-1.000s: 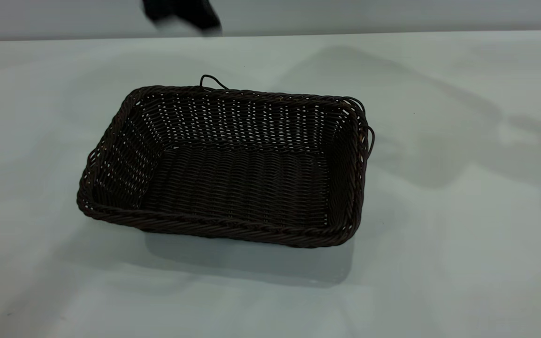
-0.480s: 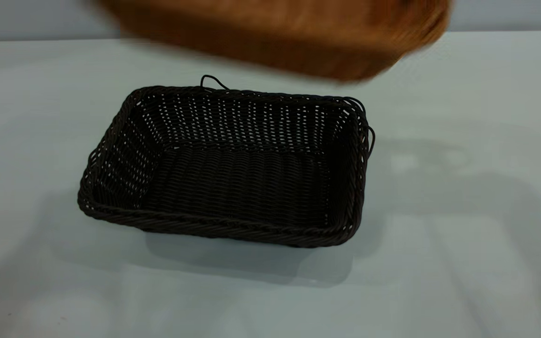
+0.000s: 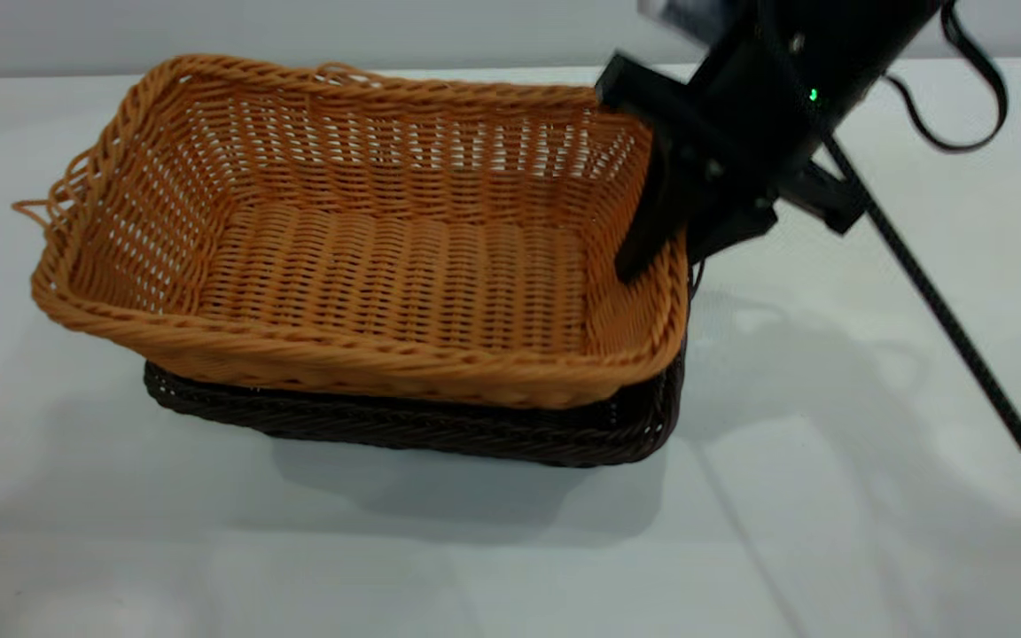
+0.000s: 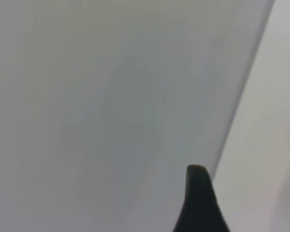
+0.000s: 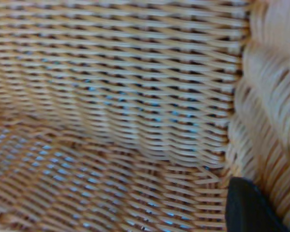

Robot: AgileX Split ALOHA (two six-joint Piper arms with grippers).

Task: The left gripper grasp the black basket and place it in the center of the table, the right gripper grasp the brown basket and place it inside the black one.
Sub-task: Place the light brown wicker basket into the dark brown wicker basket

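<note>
Right claw (image 3: 663,257) pinches the brown basket (image 3: 369,239) by its right wall; basket sits tilted in the black basket (image 3: 404,425) on the table (image 3: 830,496). Left claw's (image 4: 199,203) state: empty; open or closed, cannot tell.

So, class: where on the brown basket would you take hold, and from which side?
Grip the braided rim on the short wall of the brown basket, coming from above. The flared wall is thin enough to pinch between two fingers, as the right pincer does now at the right-hand end. The other short end overhangs the black basket, so it looks free too.
</note>
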